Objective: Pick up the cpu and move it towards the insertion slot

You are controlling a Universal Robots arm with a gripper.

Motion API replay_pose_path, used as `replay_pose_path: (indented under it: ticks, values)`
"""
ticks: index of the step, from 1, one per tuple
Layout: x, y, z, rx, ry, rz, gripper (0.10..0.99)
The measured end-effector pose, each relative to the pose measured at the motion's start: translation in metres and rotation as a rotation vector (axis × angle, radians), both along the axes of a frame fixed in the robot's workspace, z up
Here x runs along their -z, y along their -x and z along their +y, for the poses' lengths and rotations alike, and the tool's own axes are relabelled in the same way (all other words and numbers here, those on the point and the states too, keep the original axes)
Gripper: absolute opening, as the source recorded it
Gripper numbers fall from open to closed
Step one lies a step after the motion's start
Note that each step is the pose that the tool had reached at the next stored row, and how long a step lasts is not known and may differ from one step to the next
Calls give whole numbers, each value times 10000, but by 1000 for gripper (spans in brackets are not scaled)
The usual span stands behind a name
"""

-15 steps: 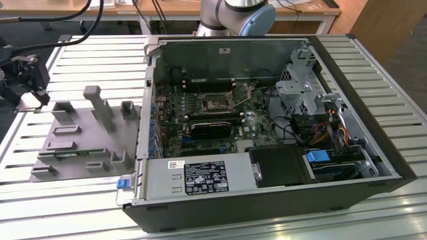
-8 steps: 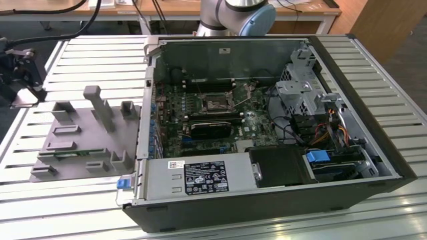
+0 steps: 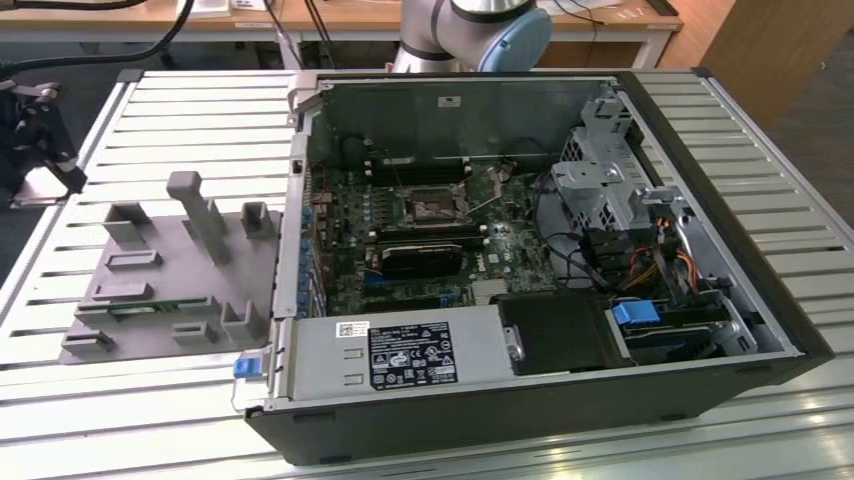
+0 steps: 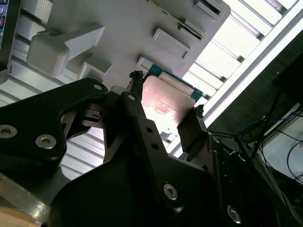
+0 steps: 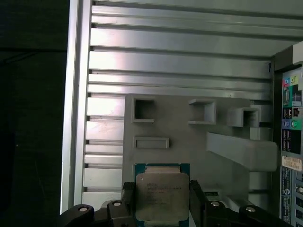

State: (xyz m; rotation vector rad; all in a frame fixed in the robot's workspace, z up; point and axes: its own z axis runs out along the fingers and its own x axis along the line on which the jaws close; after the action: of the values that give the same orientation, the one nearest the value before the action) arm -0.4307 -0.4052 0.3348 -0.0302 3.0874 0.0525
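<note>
The cpu point(image 5: 161, 196) is a small square chip with a silvery top and a green rim. It sits between my gripper's point(image 5: 162, 189) two black fingers point(image 5: 129, 198), which press on its opposite edges. In the second wrist view the cpu point(image 4: 165, 106) shows its pale metal face, with the gripper point(image 4: 167, 92) shut on it just off the grey holder tray point(image 4: 128, 28). In the first wrist view the holder tray point(image 5: 189, 142) lies behind the chip. The insertion slot point(image 3: 434, 207), with its dark centre and metal frame, is on the motherboard inside the open computer case point(image 3: 534, 420).
In the exterior view the grey holder tray point(image 3: 160, 270), with raised posts and pockets, lies on the slatted table point(image 3: 134, 110) at the case's left. A grey power supply box point(image 3: 394, 358), drive bays point(image 3: 627, 200) and cables point(image 3: 667, 270) crowd the case. My black gripper is at the left edge.
</note>
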Motion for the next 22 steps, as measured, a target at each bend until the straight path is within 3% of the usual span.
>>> replay_pose_path:
  ticks: [22]
  values:
    - [-411, 0, 0, 0, 0, -43, 541]
